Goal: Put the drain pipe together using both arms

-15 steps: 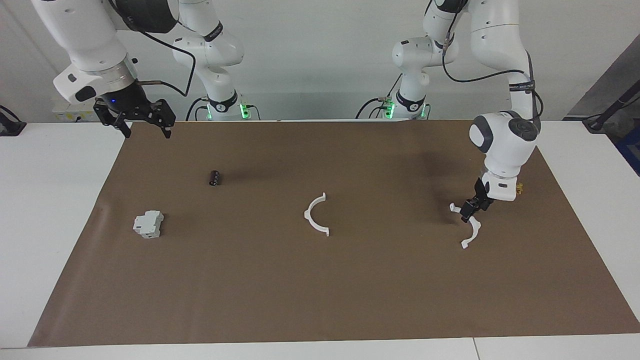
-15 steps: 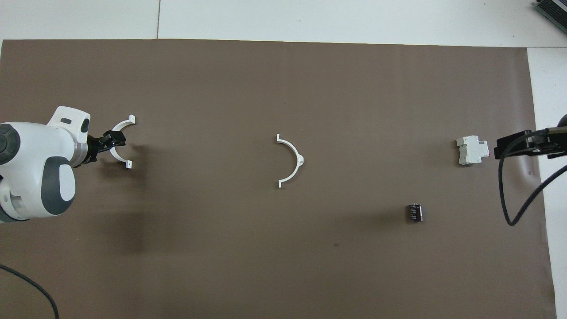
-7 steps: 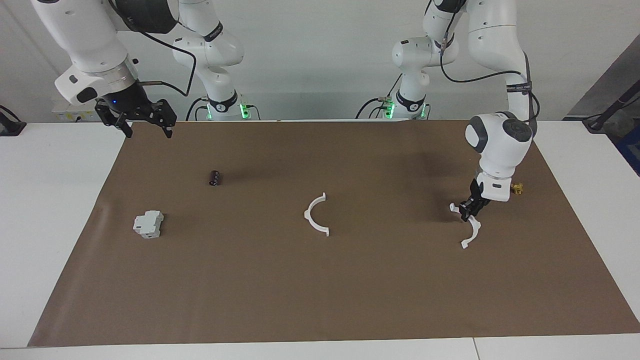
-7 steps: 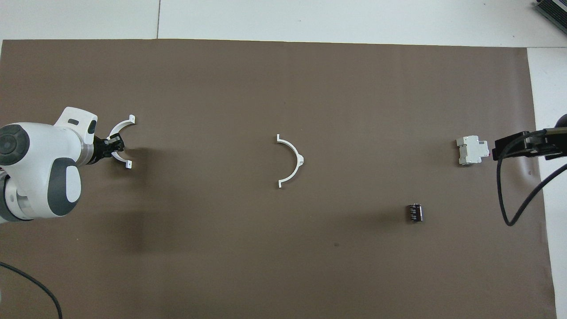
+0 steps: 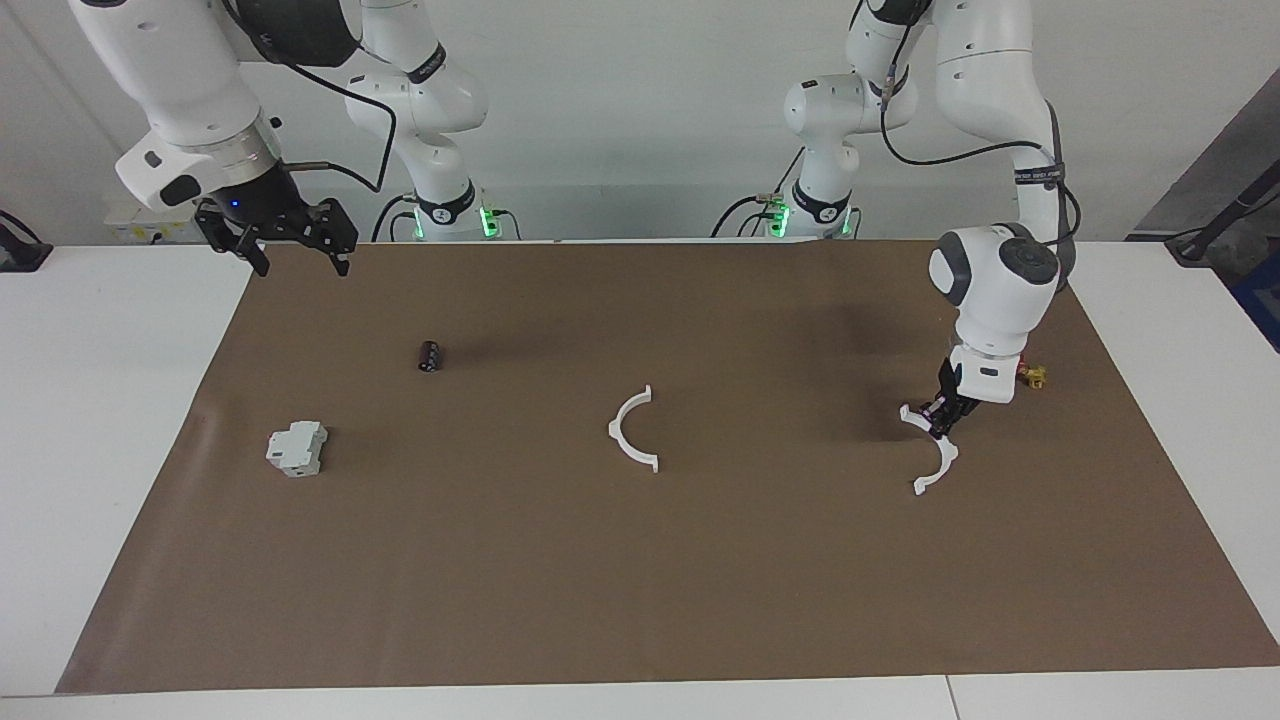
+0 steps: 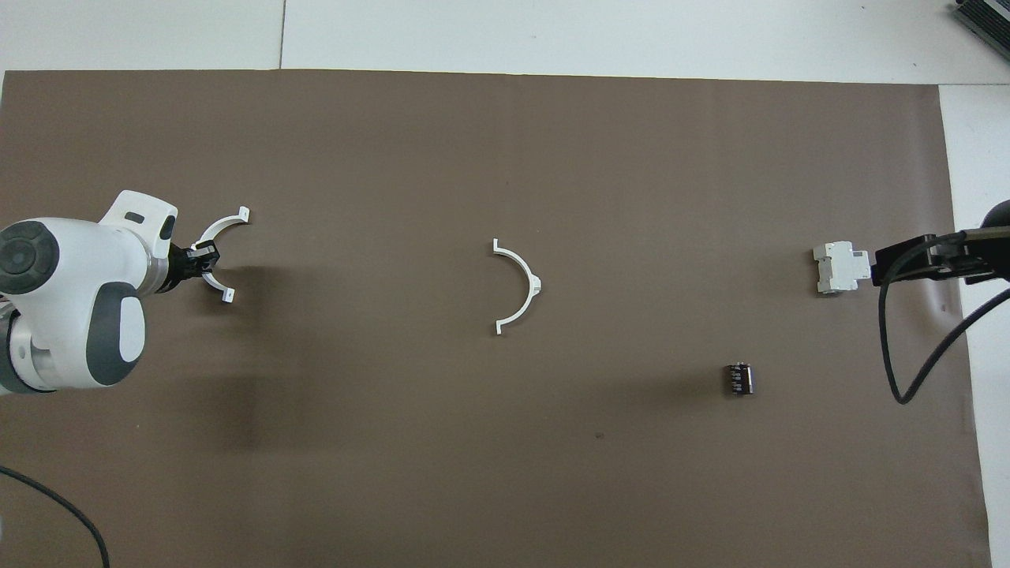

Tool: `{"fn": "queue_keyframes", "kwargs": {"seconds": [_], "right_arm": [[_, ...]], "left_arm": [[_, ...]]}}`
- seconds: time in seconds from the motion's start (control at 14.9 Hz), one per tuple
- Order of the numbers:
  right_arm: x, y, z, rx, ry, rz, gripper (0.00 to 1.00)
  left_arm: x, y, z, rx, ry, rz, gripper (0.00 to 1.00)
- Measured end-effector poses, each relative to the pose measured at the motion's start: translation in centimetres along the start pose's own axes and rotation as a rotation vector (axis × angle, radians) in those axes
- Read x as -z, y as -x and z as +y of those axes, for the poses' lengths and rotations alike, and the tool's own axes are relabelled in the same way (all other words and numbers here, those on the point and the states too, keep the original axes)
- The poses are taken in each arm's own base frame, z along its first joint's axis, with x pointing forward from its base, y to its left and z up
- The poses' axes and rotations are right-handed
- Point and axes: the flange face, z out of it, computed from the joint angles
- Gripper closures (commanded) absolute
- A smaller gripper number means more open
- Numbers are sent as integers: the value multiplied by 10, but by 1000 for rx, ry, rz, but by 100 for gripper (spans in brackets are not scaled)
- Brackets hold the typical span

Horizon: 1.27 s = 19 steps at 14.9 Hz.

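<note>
Shifted slightly, left gripper (image 5: 941, 422) jaws clamp thin white half-ring (image 5: 934, 468); right gripper (image 5: 295, 245) open.

lab: robot arms (image 5: 1000, 90), papered table (image 5: 100, 400)

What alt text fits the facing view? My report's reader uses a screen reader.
The left gripper is shut on one white half-ring low over the brown mat, at the left arm's end. The second half-ring lies mid-mat, while the right gripper waits open, raised over the mat's end edge.

mid-mat: half-ring (image 5: 633, 430) | left end: second half-ring (image 5: 932, 455) | right end: block (image 5: 297, 448), cylinder (image 5: 429, 356)
</note>
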Motion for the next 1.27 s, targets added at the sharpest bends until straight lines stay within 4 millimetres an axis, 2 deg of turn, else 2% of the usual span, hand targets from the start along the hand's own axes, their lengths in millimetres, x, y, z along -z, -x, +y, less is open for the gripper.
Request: {"fn": "queue_keyframes", "kwargs": {"seconds": [0.13, 0.27, 0.4, 0.47, 0.6, 0.74, 0.87, 1.14, 1.27], "right_arm": [[0, 0, 2, -4, 0, 0, 0], [0, 0, 4, -8, 0, 0, 0], [0, 0, 4, -8, 0, 0, 0], [0, 0, 4, -7, 0, 0, 0], [0, 0, 4, -7, 0, 0, 0], [0, 0, 4, -7, 0, 0, 0], [0, 0, 4, -7, 0, 0, 0], [0, 0, 4, -7, 0, 0, 0], [0, 0, 4, -7, 0, 0, 0]], "left_arm": [[11, -4, 1, -1, -10, -18, 100], [42, -11, 18, -4, -26, -52, 100], [75, -5, 58, 9, -36, -63, 100], [84, 5, 81, 16, -41, -55, 100], [88, 30, 126, 21, -43, -46, 100], [89, 54, 159, -3, -39, -50, 100], [90, 69, 177, -33, -38, -54, 100], [94, 81, 194, -57, -30, -50, 100], [100, 96, 216, -34, -15, -41, 100]]}}
